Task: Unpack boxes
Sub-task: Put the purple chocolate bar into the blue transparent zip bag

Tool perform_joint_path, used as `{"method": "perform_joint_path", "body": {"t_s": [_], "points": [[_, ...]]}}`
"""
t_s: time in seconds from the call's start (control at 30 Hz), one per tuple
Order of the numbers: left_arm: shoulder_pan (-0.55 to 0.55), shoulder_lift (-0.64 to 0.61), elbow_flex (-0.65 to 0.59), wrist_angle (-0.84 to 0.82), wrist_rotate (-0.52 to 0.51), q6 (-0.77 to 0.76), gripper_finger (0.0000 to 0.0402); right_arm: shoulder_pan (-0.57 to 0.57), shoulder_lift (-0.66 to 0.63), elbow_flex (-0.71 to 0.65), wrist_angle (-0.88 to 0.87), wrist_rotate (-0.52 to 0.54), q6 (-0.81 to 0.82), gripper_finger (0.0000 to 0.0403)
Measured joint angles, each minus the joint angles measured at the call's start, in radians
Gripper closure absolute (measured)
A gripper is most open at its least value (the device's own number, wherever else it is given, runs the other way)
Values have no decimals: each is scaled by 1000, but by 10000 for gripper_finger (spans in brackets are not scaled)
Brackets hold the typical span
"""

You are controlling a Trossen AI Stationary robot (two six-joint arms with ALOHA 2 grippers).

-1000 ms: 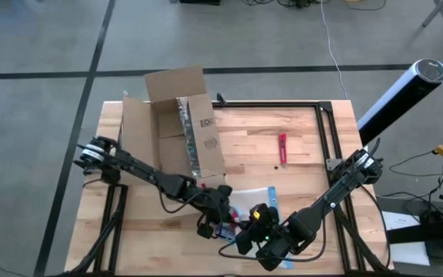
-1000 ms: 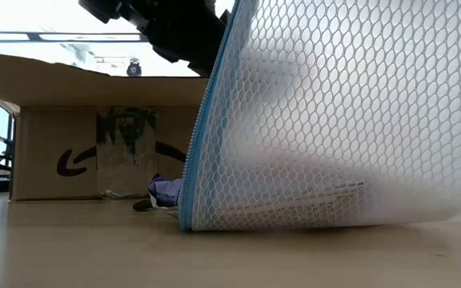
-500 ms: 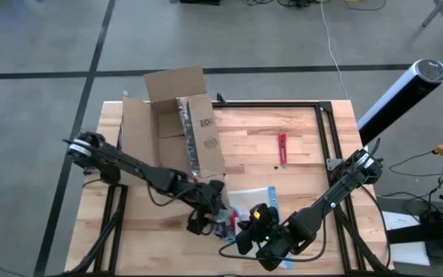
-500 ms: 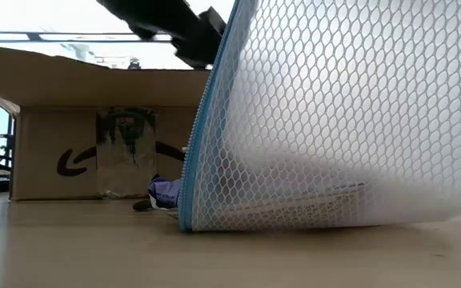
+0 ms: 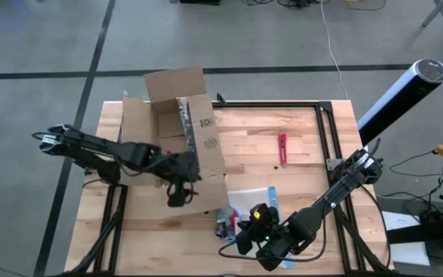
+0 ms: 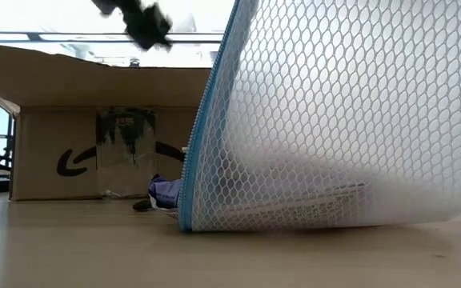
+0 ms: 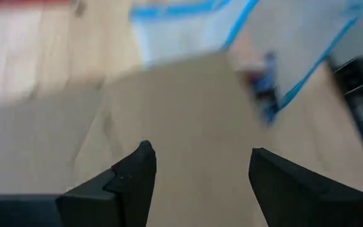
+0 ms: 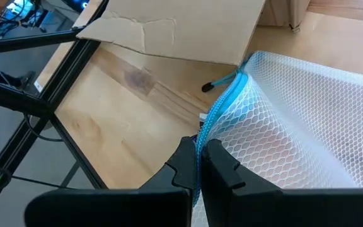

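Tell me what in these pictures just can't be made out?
- Inside of the box: the high view shows only flaps and tape.
- Contents of the mesh pouch: it fills the right of the low view, hiding the table behind it.
- Small purple item beside the pouch: too small to identify.
- Left wrist view: blurred; beyond the open left gripper, cardboard, blue edging and some of the table show.
- Right gripper: pinches the pouch edge.

- The box (image 5: 177, 131) sits at the table's (image 5: 306, 138) far left
- The pouch (image 5: 254, 201) lies near the front edge
- The small tool (image 5: 282, 148) lies right of the box
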Motion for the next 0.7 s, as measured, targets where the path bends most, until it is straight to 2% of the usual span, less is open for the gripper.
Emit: {"method": "perform_joint_path", "body": {"t_s": [0.17,0.4,0.6,0.7], "points": [[66,-62,-122,-57,2,-69,172,0,0,0,0,0,0,403],[112,-134,-240,22,10,-112,167,0,0,0,0,0,0,403],[182,-97,-297,123,146,-128,184,0,0,0,0,0,0,403],[215,-79,-310,166,167,-127,195,0,0,0,-1,0,0,403]]}}
